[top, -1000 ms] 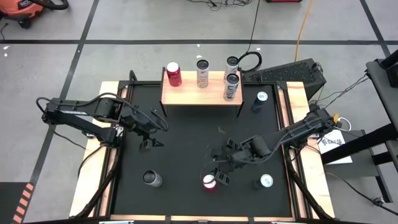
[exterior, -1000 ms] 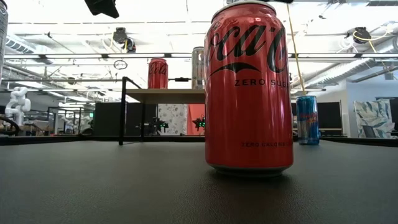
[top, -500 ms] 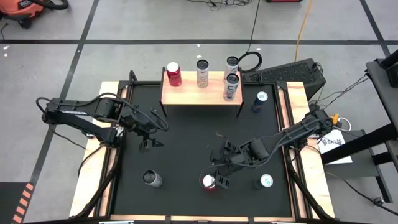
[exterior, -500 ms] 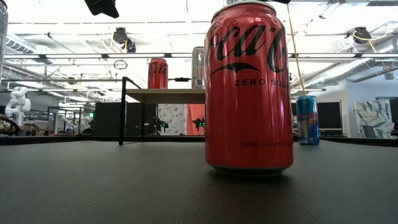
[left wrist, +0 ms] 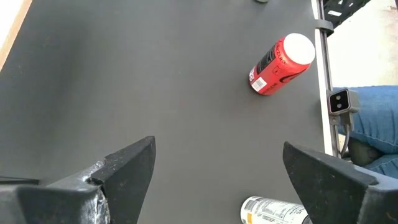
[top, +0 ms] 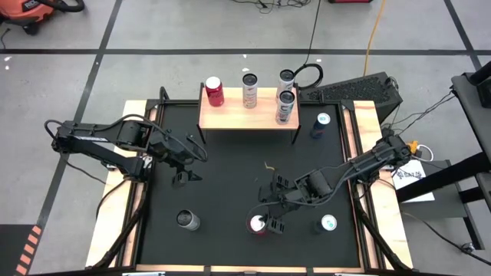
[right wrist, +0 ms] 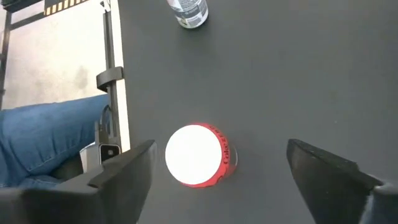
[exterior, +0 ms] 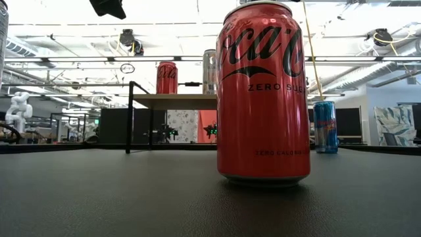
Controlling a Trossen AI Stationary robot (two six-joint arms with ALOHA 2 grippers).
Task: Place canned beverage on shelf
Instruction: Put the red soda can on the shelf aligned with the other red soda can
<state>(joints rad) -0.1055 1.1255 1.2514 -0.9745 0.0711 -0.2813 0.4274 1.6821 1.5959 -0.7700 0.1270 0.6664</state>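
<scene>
A red cola can (top: 258, 224) stands upright on the black mat near its front edge; in the low view the red cola can (exterior: 263, 92) fills the middle. My right gripper (top: 268, 213) hangs open above it, pointing slantwise down. In the right wrist view the can's pale top (right wrist: 196, 155) lies between the gripper's (right wrist: 221, 149) two fingers, nearer one of them, with no touch showing. The shelf (top: 245, 115), light wood on black legs, stands at the mat's far edge with several cans upright on it. My left gripper (top: 184, 165) waits open over the mat's left part, open also in its own wrist view (left wrist: 217, 162).
A silver can (top: 186, 220) stands near the front left and a white-topped can (top: 327, 224) near the front right. A blue can (top: 321, 124) stands right of the shelf. A person's legs in jeans (right wrist: 50, 130) show beyond the mat's near edge. Bare mat lies in the middle.
My right gripper has rolled a little about the line it points along, staying above the red can. The cans have kept still.
</scene>
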